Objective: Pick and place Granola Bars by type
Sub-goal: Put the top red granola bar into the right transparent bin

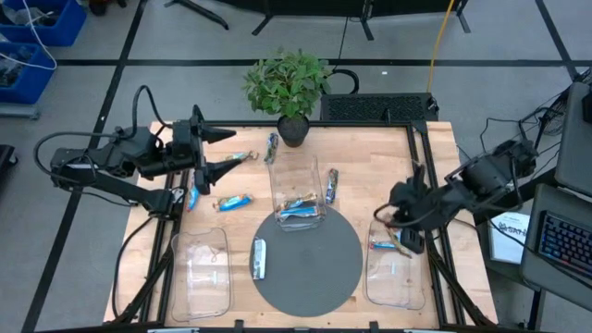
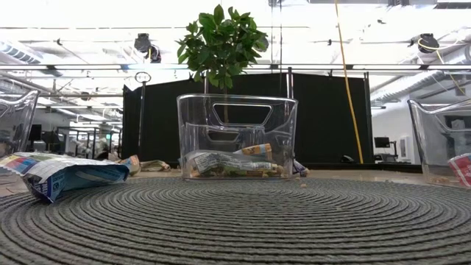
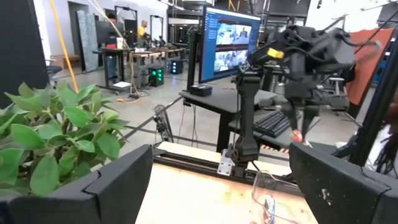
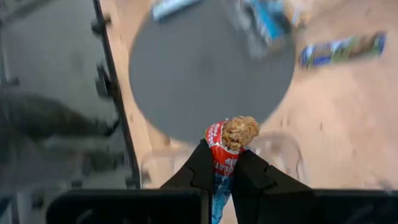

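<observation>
My right gripper (image 4: 225,167) is shut on a red-wrapped granola bar (image 4: 225,144). It hangs slanting down over the far end of the right clear tray (image 1: 396,277), at the table's right side (image 1: 405,227). My left gripper (image 3: 224,186) is open and level with nothing between its fingers, raised over the table's far left (image 1: 217,153). Loose bars lie on the wood (image 1: 231,202), (image 1: 331,185), (image 1: 272,146). One lies on the grey mat (image 1: 259,259). Blue bars lie in the centre clear bin (image 1: 298,196). My right gripper pinches the red bar between its two fingers (image 4: 200,169), across the bar's width. The fingers slant down from above. The bar's red end (image 4: 233,132) sticks out past the fingertips, lifted clear above the tray; its other, blue end shows on the other side of the fingers.
A round grey woven mat (image 1: 319,268) fills the near centre. An empty clear tray (image 1: 202,268) stands near left. A potted plant (image 1: 289,88) stands at the far edge. A red bar (image 2: 462,168) shows low in the right tray. More bars lie by the left arm (image 1: 192,197), (image 1: 242,157).
</observation>
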